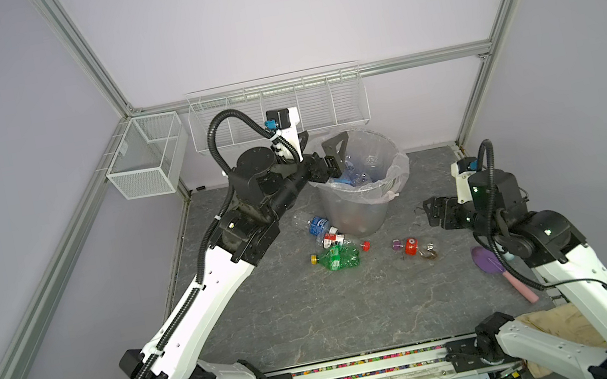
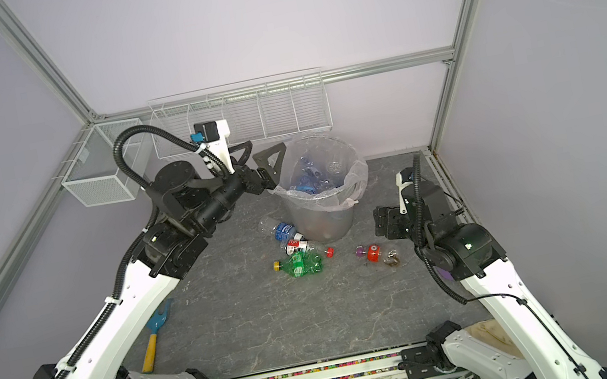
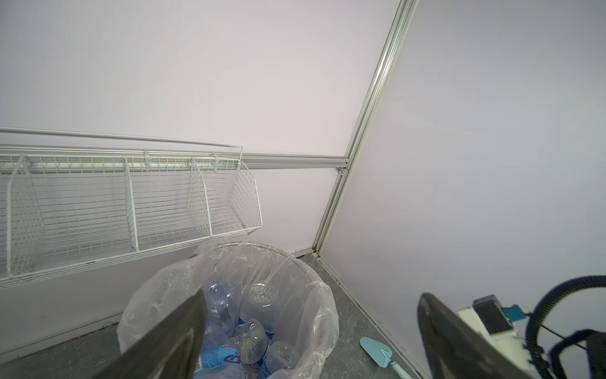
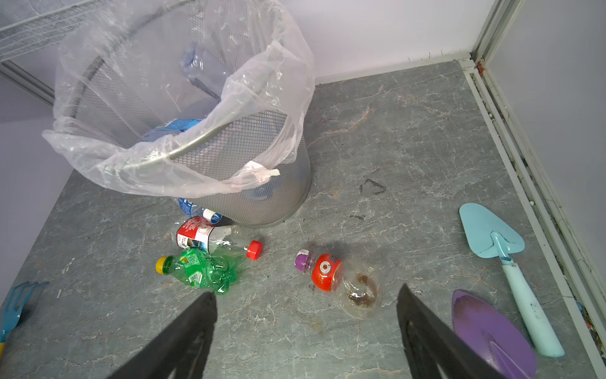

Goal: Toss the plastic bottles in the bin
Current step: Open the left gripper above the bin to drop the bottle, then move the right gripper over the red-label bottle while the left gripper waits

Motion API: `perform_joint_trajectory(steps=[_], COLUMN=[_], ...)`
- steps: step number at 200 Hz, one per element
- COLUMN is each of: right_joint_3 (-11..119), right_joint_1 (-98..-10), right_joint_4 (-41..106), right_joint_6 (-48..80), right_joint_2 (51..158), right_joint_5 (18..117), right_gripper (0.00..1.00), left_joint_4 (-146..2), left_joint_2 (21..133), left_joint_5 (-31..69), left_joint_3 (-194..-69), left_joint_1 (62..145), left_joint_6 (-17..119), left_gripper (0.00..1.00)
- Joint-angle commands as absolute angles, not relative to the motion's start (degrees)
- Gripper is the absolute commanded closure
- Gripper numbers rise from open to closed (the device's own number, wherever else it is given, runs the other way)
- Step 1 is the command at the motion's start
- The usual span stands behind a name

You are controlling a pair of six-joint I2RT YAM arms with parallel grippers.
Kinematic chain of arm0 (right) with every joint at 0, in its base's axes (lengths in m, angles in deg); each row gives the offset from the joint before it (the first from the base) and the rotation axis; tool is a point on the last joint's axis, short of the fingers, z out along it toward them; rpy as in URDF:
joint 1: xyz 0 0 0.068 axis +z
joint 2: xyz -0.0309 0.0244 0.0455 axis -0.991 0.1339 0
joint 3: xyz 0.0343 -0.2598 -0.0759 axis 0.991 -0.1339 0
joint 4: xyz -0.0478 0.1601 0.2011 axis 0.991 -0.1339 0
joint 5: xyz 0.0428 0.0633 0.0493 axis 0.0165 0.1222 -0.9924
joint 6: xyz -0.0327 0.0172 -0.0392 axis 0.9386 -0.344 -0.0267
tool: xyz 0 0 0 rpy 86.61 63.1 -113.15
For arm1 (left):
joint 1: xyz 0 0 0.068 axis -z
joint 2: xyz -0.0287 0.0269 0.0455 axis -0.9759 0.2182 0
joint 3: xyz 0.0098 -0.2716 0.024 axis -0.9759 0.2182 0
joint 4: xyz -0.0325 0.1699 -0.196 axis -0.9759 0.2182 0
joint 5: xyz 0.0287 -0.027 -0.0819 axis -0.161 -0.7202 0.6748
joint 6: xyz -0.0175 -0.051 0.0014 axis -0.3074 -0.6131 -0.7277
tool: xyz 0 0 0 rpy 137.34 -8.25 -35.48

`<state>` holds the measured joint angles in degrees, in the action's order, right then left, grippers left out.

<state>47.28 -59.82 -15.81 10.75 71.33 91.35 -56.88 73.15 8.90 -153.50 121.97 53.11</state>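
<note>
While four bottles (image 4: pixel 210 241) lie outside, the bin (image 1: pixel 357 215) holds several.

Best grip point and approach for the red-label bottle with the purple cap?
Probably from above, jaws across the red-labelled midsection of the purple-capped bottle. It lies on its side, alone on the table, so both flanks are free. The clear base end looks crumpled, the cap end narrow. The open right gripper is closest.
</note>
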Motion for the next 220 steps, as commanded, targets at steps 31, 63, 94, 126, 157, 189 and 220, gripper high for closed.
perform_joint_trajectory(steps=[31,63,94,126,157,189,220], right_joint_3=[47.25,43.93,43.13,45.47,45.02,42.37,39.46], right_joint_1=[-61.85,-66.64,-72.21,-76.08,-76.59,-76.52,-76.50], right_joint_4=[-18.91,-18.42,-19.05,-24.80,-24.75,-23.32,-19.97], right_joint_6=[8.43,4.55,-0.42,-4.42,-3.85,-4.56,-5.33], right_joint_2=[75.99,79.18,83.90,91.25,96.86,98.16,99.15], right_joint_5=[88.72,83.13,78.05,77.33,75.72,78.20,77.63], right_gripper=[0.12,0.12,0.12,0.11,0.11,0.11,0.11], left_joint_4=[-63.44,-63.84,-63.10,-62.84,-62.75,-62.66,-62.66], left_joint_2=[67.63,65.16,62.93,61.04,60.10,59.85,59.99], left_joint_5=[8.83,8.24,6.69,5.29,4.50,4.20,4.12], left_joint_3=[-141.20,-135.96,-131.62,-128.05,-126.11,-125.12,-124.51], left_joint_1=[122.13,122.13,122.12,122.11,122.13,122.09,122.13], left_joint_6=[49.81,48.64,48.21,47.58,47.11,46.94,46.48], left_gripper=[0.01,0.01,0.01,0.01,0.01,0.01,0.01])
